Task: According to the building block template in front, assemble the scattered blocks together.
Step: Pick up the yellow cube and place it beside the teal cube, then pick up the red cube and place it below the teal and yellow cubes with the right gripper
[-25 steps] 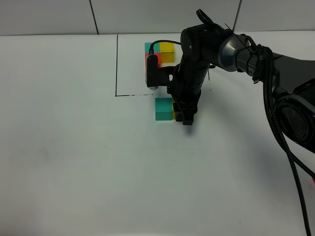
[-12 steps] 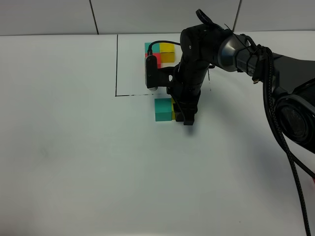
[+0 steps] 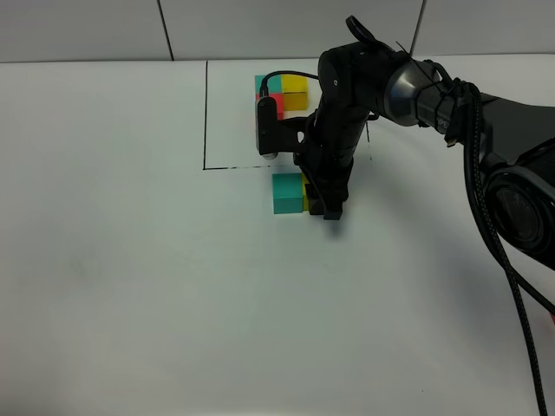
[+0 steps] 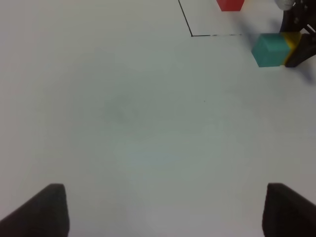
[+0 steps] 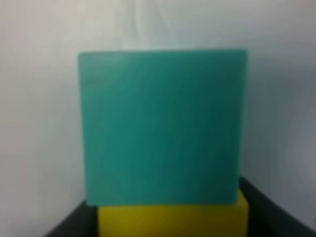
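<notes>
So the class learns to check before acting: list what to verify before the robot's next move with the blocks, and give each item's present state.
1. Right gripper brackets the small yellow cube, no gap showing: ok.
2. Yellow cube touches the small teal cube: ok.
3. That pair lies outside the thin black drawn rectangle: ok.
4. Framed three-cube template in view to compare: ok.
5. Loose red cube's place: cannot tell.
6. Left gripper open, away from the blocks: ok.
</notes>
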`<action>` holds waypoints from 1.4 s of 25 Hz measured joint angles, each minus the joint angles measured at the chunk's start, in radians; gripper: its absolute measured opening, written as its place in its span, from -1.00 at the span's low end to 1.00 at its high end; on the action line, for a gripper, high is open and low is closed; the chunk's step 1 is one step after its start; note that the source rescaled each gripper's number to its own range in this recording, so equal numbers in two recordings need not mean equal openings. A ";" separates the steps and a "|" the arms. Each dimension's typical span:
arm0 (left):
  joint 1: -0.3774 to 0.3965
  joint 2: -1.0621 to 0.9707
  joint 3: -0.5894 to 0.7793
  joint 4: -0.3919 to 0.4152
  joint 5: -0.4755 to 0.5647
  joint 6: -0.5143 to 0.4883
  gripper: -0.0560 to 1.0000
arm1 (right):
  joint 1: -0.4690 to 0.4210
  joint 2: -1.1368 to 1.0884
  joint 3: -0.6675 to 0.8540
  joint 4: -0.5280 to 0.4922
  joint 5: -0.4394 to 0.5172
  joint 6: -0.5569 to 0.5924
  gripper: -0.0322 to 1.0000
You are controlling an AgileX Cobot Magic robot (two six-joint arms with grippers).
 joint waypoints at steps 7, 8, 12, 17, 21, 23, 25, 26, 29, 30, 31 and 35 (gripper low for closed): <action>0.000 0.000 0.000 0.000 0.000 0.000 0.51 | -0.014 -0.005 0.000 0.009 0.005 0.022 0.90; 0.000 0.000 0.000 0.000 0.000 0.000 0.51 | -0.018 -0.009 0.001 0.007 0.011 0.040 0.96; 0.000 0.000 0.000 0.000 0.000 0.000 0.51 | -0.055 -0.039 0.010 -0.023 0.082 0.141 1.00; 0.000 0.000 0.000 0.000 0.000 0.000 0.51 | -0.133 -0.118 0.074 -0.075 0.101 0.295 0.99; 0.000 0.000 0.000 0.000 0.000 0.000 0.51 | -0.192 -0.259 0.247 -0.077 0.015 0.470 0.98; 0.000 0.000 0.000 0.000 0.000 0.000 0.51 | -0.226 -0.342 0.369 -0.077 -0.036 0.597 0.97; 0.000 0.000 0.000 0.000 0.000 0.000 0.51 | -0.267 -0.420 0.495 -0.077 -0.094 0.710 0.95; 0.000 0.000 0.000 0.000 0.000 0.000 0.51 | -0.284 -0.465 0.568 -0.077 -0.129 0.763 0.95; 0.000 0.000 0.000 0.000 0.000 0.000 0.51 | -0.346 -0.596 0.770 -0.077 -0.237 0.890 0.95; 0.000 0.000 0.000 0.000 0.000 0.000 0.51 | -0.364 -0.641 0.831 -0.077 -0.267 0.930 0.95; 0.000 0.000 0.000 0.000 0.000 0.000 0.51 | -0.386 -0.675 0.876 -0.077 -0.287 0.964 0.95; 0.000 0.000 0.000 0.000 0.000 0.000 0.51 | -0.476 -0.782 1.020 -0.077 -0.310 1.035 0.94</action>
